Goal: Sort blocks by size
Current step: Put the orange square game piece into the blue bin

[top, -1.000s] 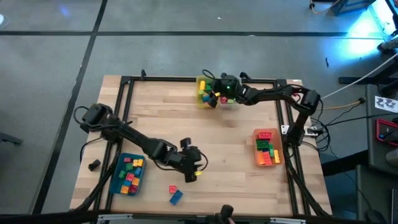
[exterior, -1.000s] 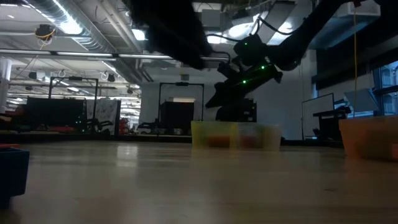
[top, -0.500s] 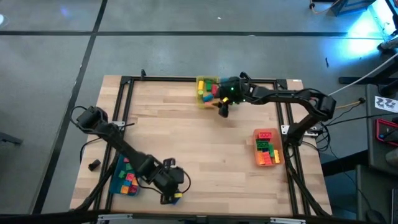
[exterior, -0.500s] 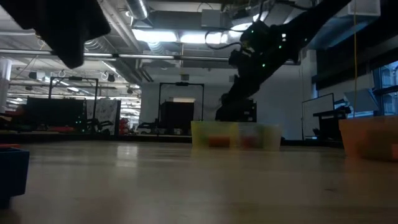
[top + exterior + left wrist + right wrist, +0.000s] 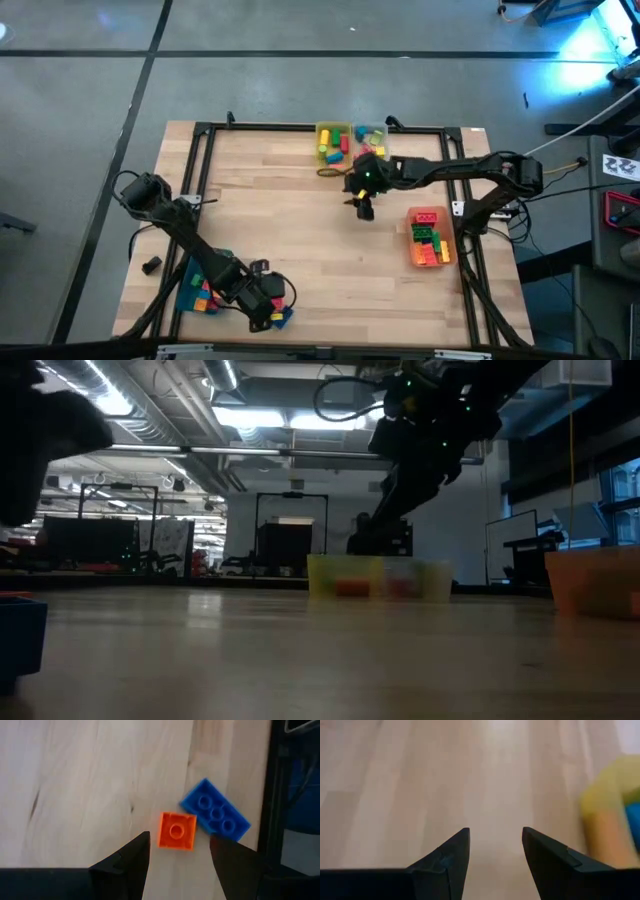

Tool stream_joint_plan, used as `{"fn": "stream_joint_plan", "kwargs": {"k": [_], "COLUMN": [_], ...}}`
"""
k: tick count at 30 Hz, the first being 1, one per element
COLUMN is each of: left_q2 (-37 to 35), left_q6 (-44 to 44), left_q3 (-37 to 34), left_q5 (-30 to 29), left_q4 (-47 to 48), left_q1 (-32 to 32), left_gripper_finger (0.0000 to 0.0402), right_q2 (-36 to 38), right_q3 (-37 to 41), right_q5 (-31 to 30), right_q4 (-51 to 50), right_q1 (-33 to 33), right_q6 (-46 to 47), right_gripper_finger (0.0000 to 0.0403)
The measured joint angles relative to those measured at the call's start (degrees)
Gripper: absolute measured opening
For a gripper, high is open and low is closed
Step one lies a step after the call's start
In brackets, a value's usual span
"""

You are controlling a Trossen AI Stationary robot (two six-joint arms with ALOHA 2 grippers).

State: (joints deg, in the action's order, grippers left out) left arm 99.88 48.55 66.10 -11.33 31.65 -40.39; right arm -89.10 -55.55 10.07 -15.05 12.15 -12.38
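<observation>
**Left gripper over two loose blocks**

Left gripper (image 5: 177, 857) partly open, empty, above orange block (image 5: 176, 830) touching blue block (image 5: 215, 816) on table (image 5: 300, 220), beside teal bin (image 5: 190, 292). Right gripper (image 5: 495, 852) parted, empty, mid-table near yellow bin (image 5: 331, 143) and orange bin (image 5: 430, 240) of blocks.

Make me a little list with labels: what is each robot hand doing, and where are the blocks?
left tool: open, above the orange block, near the table's front edge
blue block: touching the orange one, on the wood
right tool: open, empty, over bare table
teal bin: blocks inside, beside left arm
orange bin: blocks inside, right side
yellow bin: blocks inside, far edge
</observation>
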Motion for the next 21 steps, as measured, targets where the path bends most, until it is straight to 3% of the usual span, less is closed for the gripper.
{"fn": "stream_joint_plan", "kwargs": {"k": [11, 21], "left_q2": [0.09, 0.09], "left_q6": [1.18, -0.10], "left_q3": [-6.30, -6.98], "left_q5": [-0.35, -0.44], "left_q4": [-8.99, -10.15], "left_q1": [-0.25, -0.25], "left_gripper_finger": [0.0191, 0.0191], "right_q2": [0.00, -0.02], "right_q3": [0.00, 0.00], "right_q5": [-0.13, -0.13], "right_q4": [-0.17, -0.15], "right_q1": [-10.26, -15.72], "right_q6": [0.02, 0.02], "right_gripper_finger": [0.0184, 0.0184]}}
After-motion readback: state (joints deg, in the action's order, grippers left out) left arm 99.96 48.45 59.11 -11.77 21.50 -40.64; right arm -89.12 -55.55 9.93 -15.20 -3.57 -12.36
